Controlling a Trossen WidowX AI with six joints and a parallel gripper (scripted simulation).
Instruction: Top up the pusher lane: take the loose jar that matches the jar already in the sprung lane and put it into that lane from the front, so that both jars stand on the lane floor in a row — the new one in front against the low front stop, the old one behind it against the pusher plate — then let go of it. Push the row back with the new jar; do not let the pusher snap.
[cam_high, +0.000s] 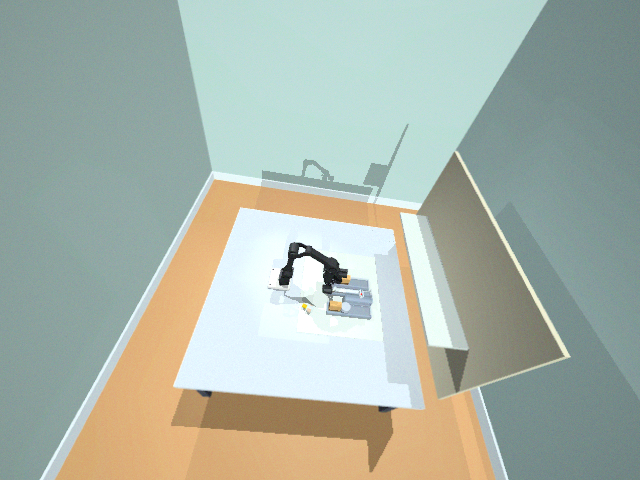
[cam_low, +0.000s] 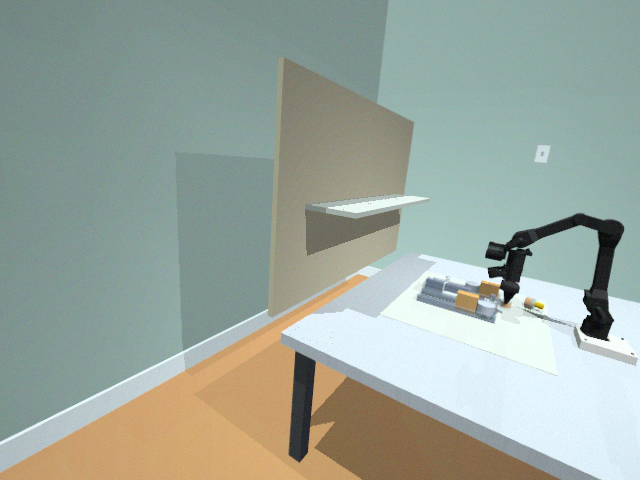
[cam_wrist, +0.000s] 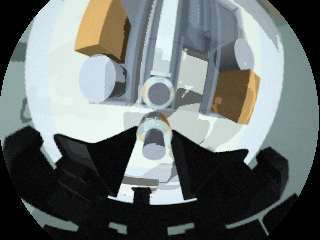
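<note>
The held jar (cam_wrist: 155, 142), pale grey with a tan band under its lid, stands upright just before the front of the sprung lane (cam_wrist: 175, 34). The matching jar (cam_wrist: 159, 92) stands upright at that lane's front end. A yellow-capped jar (cam_low: 532, 303) lies tipped on the counter, apart from the lane's mouth.

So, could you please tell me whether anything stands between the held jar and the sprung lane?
Only the lane's own jar, standing at the lane's mouth just ahead of the held jar. That one must be pushed back. The orange blocks sit in the side lanes.
</note>
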